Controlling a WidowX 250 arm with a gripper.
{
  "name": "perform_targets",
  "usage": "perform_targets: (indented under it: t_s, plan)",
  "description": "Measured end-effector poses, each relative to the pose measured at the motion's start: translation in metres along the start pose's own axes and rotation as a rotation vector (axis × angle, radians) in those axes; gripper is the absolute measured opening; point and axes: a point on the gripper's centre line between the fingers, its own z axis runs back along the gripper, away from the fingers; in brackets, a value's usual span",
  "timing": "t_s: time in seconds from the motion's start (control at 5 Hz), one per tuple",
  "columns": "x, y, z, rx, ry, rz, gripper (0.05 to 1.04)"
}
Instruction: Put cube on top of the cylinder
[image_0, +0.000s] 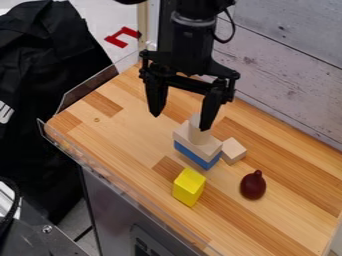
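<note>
The arm (190, 50) enters at the top edge of the view, with its gripper (182, 116) suspended above the wooden work surface (120, 130), over the half toward the upper-left end. The gripper is spread wide: its two fingers point downward, well separated, and nothing is pinched between them. The finger at the right of the view overlaps the line of sight to the upper part of the cylinder (198, 134); contact between the two cannot be determined. The cylinder is pale, stands upright, and is seated on a pale wooden block (212, 147), which in turn rests on a blue block (194, 155). This stack is located roughly midway between the long wall-side edge and the long front edge of the surface. A flat block of plain pale wood rests on the surface just beside the stack, on the side toward the lower-right end; whether they touch cannot be determined. The yellow cube (189, 187) is positioned apart from the stack, closer to the long front edge. A dark red, bulb-shaped object (253, 185) with a short neck lies toward the lower-right end, about midway across the surface. A wall (287, 55) of pale boards adjoins the long rear edge.
</note>
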Motion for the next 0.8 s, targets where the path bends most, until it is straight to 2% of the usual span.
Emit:
perform_targets:
  t_s: [0.2,0.8]
  plan:
    - [-0.0029,0.0010,-0.0073,0.009,0.029,0.001,1.000]
    - [-0.0064,-0.0021,-0.0136,0.009,0.059,-0.014,1.000]
